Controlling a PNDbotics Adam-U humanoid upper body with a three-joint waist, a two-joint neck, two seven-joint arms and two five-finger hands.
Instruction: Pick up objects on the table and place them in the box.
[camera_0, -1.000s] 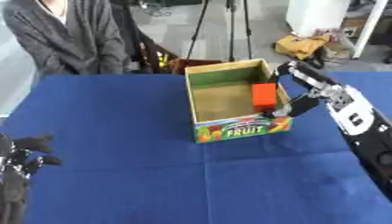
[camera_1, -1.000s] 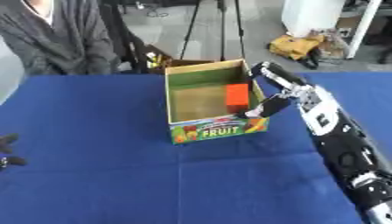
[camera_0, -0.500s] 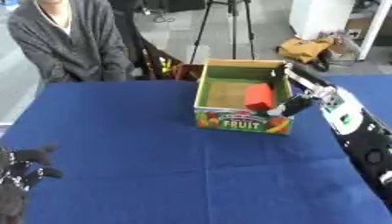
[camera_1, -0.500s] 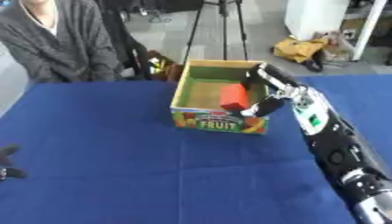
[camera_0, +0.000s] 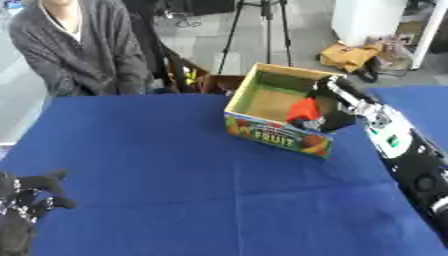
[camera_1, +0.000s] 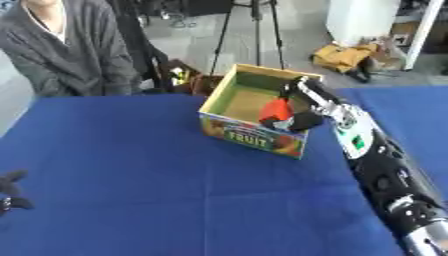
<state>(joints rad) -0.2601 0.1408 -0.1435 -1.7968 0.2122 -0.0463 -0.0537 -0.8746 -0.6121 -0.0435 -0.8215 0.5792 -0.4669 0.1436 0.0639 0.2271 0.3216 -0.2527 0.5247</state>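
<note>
Right hand (camera_0: 334, 120) at the near right corner of the fruit box (camera_0: 262, 135), fingers curled round a red block (camera_0: 304, 109) that sits over the box opening, just inside the right wall, apparently not yet on the floor of the box. Box stands skewed on the blue counter (camera_0: 175, 170), printed face toward the robot. Step in hand looks like the drop: best to carry the block a little further toward the middle of the opening, lower it below the rim, then part the fingers and lift straight up so the wrist does not drag the cardboard wall. Left hand (camera_0: 26, 202) idles at the lower left corner, fingers relaxed, holding nothing
</note>
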